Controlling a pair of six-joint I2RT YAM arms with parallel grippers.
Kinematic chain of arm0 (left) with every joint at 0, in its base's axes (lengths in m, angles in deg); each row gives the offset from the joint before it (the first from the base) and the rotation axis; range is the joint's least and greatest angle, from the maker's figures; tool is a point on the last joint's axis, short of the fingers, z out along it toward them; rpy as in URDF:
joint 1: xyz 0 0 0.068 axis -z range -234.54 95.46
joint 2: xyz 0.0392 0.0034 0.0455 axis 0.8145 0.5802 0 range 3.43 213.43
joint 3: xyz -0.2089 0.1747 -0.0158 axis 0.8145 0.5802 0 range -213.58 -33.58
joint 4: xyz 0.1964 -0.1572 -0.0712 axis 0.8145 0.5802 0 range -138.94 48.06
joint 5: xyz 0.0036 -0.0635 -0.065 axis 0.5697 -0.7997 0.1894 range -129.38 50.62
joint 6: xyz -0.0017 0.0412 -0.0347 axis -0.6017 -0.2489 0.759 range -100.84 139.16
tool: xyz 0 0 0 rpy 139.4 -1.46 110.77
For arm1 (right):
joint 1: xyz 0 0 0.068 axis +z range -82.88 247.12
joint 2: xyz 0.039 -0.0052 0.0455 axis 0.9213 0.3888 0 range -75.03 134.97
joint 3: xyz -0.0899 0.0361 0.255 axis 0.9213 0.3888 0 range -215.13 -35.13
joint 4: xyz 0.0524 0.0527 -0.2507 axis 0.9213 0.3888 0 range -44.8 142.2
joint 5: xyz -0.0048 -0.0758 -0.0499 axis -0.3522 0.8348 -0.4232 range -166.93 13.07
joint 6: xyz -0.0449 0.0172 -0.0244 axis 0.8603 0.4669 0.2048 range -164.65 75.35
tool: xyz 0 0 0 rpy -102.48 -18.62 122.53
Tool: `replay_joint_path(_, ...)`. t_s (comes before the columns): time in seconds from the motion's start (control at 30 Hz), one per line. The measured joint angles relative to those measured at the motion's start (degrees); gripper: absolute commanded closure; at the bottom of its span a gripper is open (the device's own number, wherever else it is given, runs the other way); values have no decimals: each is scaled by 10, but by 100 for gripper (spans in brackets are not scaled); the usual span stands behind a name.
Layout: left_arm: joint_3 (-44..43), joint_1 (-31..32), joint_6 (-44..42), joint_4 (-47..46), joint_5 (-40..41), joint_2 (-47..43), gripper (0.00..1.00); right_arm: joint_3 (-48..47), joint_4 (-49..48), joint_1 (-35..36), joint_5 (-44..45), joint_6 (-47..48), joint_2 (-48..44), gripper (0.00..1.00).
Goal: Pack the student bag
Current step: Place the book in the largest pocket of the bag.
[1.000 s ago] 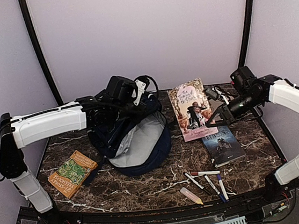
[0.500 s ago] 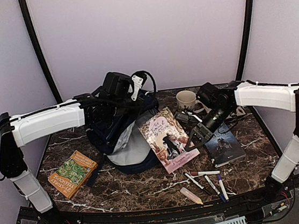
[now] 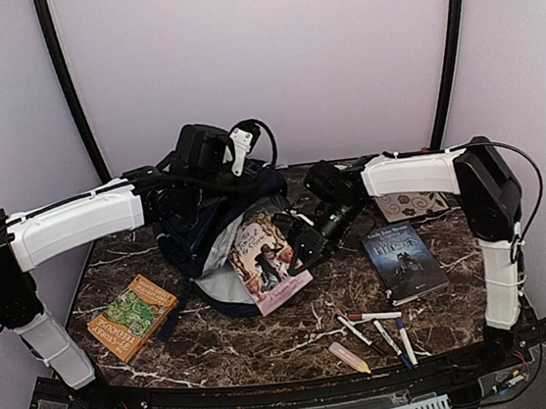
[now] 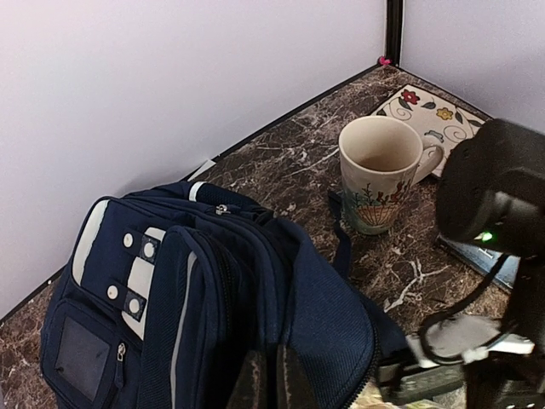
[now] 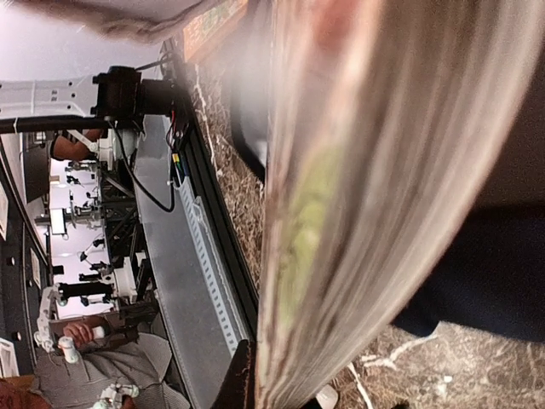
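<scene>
At ten o'clock from centre of table point(image 3: 269, 341), held student bag point(image 3: 194, 248) open with left gripper point(image 4: 274, 383) clamped on its rim; risked pink book point(image 3: 268, 261), pinched in right gripper point(image 3: 302, 246), snagging that rim and slipping.

Book point(image 3: 270, 261) at mouth of student bag point(image 3: 186, 254), pens point(image 3: 376, 331) in front, mug point(image 4: 379, 175) behind

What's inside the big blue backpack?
The backpack is open: grey lining shows, with the pink book, held by the right gripper, lying across it. Deeper inside is hidden by the book and arms.
</scene>
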Motion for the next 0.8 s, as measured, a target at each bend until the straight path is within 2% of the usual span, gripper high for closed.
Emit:
replay_joint_path(0.37, 3, 6, 2, 12, -5, -37, 100, -182, -38, 2, 13, -110, 149, 100)
replay_joint_path(0.6, 3, 27, 2, 17, -4, -38, 100, -269, -51, 2, 55, -132, 228, 100)
replay_joint_path(0.63, 4, 29, 2, 18, -3, -38, 100, -274, -51, 2, 63, -133, 233, 97)
replay_joint_path(0.73, 5, 33, 2, 21, 1, -38, 100, -285, -51, 3, 102, -134, 243, 71)
replay_joint_path(0.8, 11, 36, 2, 20, 3, -41, 100, -286, -50, 5, 139, -125, 243, 58)
